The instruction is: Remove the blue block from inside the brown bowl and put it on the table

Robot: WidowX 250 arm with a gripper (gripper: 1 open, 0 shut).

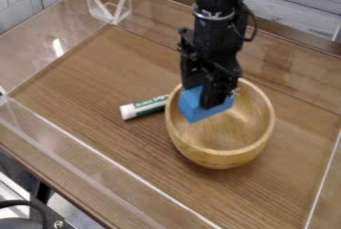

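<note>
My black gripper (209, 99) points straight down over the brown bowl (221, 141) and is shut on the blue block (200, 107). The block hangs at about the height of the bowl's near-left rim, clear of the bowl's floor. Its upper part is hidden between the fingers. The bowl rests on the dark wood-grain table (94, 79), right of centre.
A small white tube with green print (144, 106) lies on the table just left of the bowl. Low clear plastic walls (40, 44) edge the table. A clear angled bracket (107, 9) stands at the back left.
</note>
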